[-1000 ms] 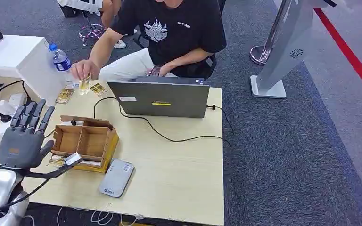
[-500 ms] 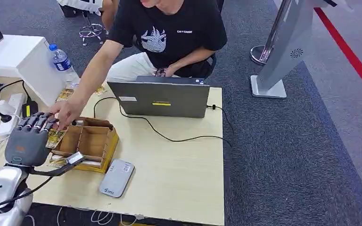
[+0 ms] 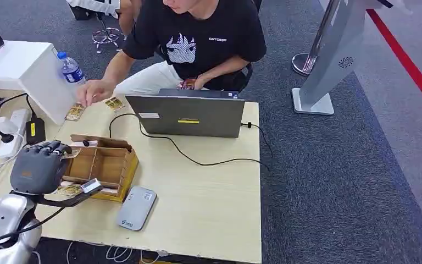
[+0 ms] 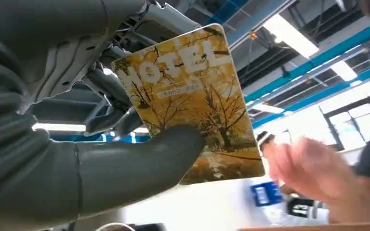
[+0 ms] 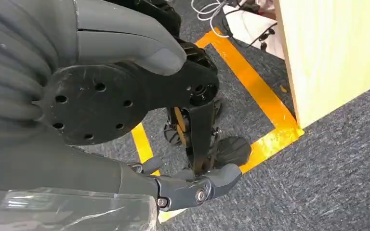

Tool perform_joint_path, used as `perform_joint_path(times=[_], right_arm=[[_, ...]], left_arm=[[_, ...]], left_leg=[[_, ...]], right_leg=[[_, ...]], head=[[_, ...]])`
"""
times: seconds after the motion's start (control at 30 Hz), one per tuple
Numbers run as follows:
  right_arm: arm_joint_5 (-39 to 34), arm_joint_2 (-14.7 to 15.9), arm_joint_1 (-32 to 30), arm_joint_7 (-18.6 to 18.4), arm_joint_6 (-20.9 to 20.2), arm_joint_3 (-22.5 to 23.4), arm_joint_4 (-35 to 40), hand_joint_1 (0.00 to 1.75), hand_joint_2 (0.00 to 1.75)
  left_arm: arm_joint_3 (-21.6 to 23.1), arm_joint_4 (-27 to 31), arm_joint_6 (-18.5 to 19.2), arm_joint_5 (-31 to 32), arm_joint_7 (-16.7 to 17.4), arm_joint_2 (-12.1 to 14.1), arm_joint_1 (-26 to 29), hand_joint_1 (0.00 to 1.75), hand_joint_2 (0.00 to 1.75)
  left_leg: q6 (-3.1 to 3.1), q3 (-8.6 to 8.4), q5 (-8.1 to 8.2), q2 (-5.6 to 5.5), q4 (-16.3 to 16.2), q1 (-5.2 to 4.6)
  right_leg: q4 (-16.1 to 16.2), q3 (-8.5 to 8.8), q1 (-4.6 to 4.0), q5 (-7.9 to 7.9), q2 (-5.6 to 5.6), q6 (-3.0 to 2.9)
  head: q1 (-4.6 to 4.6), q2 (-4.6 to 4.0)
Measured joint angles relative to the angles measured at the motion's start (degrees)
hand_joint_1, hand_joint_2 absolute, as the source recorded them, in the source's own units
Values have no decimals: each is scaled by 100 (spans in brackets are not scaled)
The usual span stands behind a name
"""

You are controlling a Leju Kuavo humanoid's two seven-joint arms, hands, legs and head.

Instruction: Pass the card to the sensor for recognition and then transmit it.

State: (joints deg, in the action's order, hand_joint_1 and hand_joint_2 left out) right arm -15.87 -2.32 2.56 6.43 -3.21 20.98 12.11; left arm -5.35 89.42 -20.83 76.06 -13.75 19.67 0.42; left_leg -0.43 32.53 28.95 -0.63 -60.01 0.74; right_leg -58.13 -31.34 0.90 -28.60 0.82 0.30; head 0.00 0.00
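My left hand [image 3: 37, 167] hovers over the table's left side, beside the wooden box [image 3: 103, 165]. It holds a yellow card [image 4: 198, 98] printed "HOTEL", pinched between the thumb [image 4: 139, 163] and the darker fingers behind it. A corner of the card [image 3: 70, 154] peeks out past the curled fingers in the head view. The grey-white sensor [image 3: 135, 207] lies flat near the table's front edge, to the right of my left hand. My right hand [image 5: 77, 168] hangs beside the table edge, holding nothing, its fingers apart.
A person sits behind the open laptop [image 3: 187, 114], one hand [image 3: 93, 91] resting over loose cards [image 3: 76, 111] at the table's far left. A black cable [image 3: 198, 160] crosses the table. A water bottle [image 3: 70, 67] and a power strip [image 3: 12, 129] stand at the left.
The person reached over and put the card into my spread left hand. My fingers closed on it, and the person's hand drew back to the far-left cards.
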Motion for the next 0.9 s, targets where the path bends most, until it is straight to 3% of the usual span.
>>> perform_joint_path(times=[0.1,0.2,0.4,0.53,0.67,0.9], right_arm=[[-2,0,-1,7,4,35,-2,0,175],[-4,0,1,22,15,83,-2,0,175],[22,0,1,26,22,243,-2,0,175],[66,0,1,26,22,332,-2,0,175],[124,0,1,26,15,374,-2,0,175],[186,0,0,24,13,461,-2,0,175]], left_arm=[[278,127,13,2,-166,-148,124,175,175],[855,232,42,160,-183,-238,288,175,175],[2344,227,125,374,125,-190,363,175,175],[3056,98,199,374,212,-109,343,175,175],[3518,-127,422,372,357,17,311,175,175],[3794,-372,573,610,825,306,272,175,175]], left_leg=[[0,0,0,0,0,-4],[1,1,1,0,0,-5],[2,4,1,0,0,-7],[1,3,1,0,0,-6],[1,4,0,0,0,-3],[1,6,0,0,0,-3]], right_leg=[[2,-1,3,1,1,1],[4,-1,4,1,1,1],[4,-4,6,2,0,3],[3,-6,5,2,0,4],[2,-7,2,2,1,3],[1,-7,2,2,0,3]], head=[[0,0],[0,0],[-2,0],[-2,0],[-2,0],[0,0]])
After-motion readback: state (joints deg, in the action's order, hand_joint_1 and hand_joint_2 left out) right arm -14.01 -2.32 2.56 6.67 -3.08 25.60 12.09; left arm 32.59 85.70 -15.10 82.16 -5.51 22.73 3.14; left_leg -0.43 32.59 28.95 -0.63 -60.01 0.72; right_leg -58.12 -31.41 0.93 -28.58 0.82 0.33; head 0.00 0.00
